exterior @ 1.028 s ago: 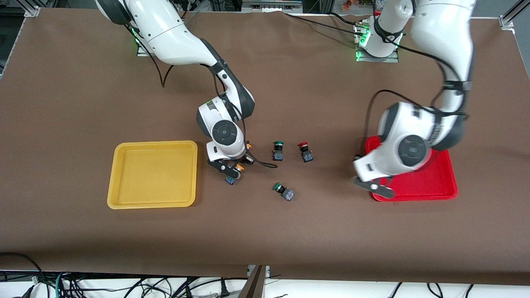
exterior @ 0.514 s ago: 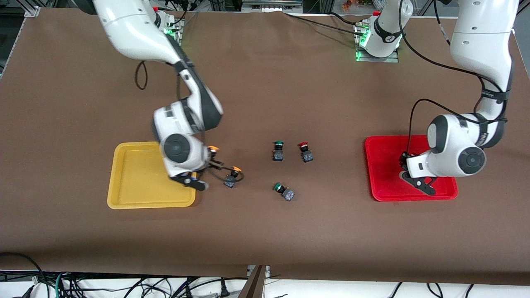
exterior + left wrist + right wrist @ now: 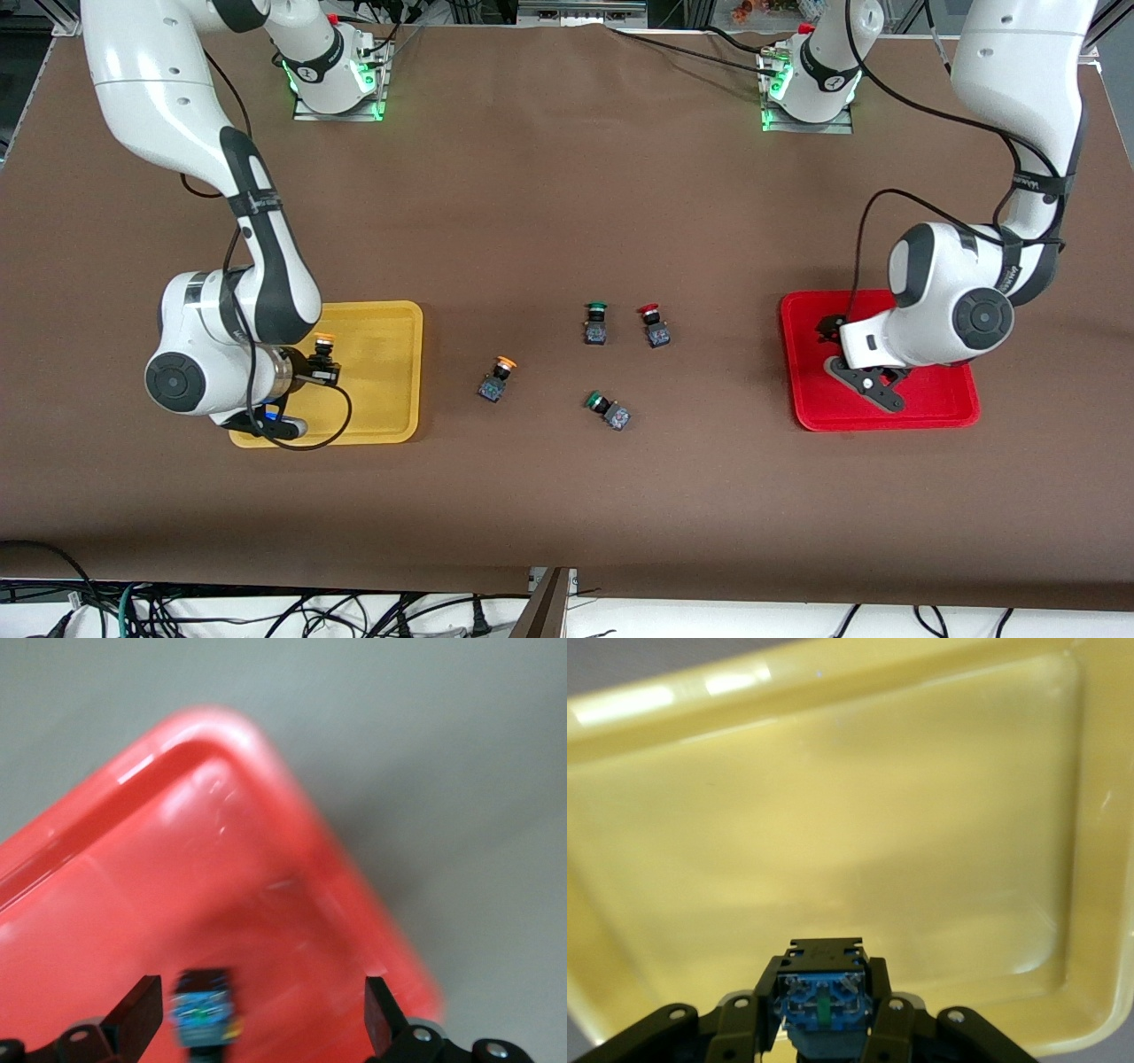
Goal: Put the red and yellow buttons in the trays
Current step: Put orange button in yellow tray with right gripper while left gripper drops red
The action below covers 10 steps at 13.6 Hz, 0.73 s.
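Fingers of our right gripper (image 3: 822, 1036) pinch a yellow button (image 3: 821, 997) over the yellow tray (image 3: 390, 354). Our left gripper (image 3: 257, 1028) sits over the red tray (image 3: 811, 394), fingers spread, a red button (image 3: 205, 1017) lying between them on the tray floor. Second yellow button (image 3: 496, 379) and second red button (image 3: 654, 325) sit on the table (image 3: 567, 204) between the trays, near two green buttons (image 3: 595, 322)
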Each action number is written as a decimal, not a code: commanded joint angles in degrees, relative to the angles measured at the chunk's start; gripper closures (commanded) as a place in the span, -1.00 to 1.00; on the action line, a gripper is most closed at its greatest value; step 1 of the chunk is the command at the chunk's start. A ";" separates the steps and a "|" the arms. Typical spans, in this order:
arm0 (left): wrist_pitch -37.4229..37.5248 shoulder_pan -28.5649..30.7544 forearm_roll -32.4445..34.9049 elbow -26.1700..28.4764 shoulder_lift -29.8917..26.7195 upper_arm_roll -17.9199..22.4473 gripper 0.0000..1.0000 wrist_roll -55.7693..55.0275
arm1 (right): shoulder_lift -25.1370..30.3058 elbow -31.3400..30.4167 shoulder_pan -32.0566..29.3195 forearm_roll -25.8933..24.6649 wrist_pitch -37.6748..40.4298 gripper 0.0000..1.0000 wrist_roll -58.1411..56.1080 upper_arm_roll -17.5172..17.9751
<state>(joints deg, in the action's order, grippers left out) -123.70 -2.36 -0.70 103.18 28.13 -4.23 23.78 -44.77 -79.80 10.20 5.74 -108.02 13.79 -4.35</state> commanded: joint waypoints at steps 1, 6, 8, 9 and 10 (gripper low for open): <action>0.75 -1.24 -0.09 -0.96 -0.45 -7.08 -1.00 -20.87 | -0.48 -1.24 -0.35 -2.82 -0.53 1.00 -0.16 0.40; -8.44 -10.89 0.08 -5.28 7.18 -9.39 -1.00 -51.92 | 0.12 0.51 -0.10 -2.05 -0.35 -1.00 0.62 1.79; -12.86 -14.15 0.87 -4.05 9.83 -9.04 -1.00 -60.13 | 0.13 2.54 3.84 -2.13 -0.96 -1.00 6.91 2.95; -14.44 -14.34 0.97 -4.04 10.71 -9.13 -1.00 -60.95 | -0.05 2.98 6.30 -2.13 -1.92 -1.00 12.87 2.95; -15.07 -14.69 0.97 -3.87 10.89 -9.13 -1.00 -61.13 | -0.22 3.42 8.85 -2.22 -4.63 -1.00 18.94 2.95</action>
<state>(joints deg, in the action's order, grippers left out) -137.62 -16.75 -0.60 100.22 38.01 -13.97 -35.20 -45.12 -76.90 14.63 3.79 -109.98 23.81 -1.22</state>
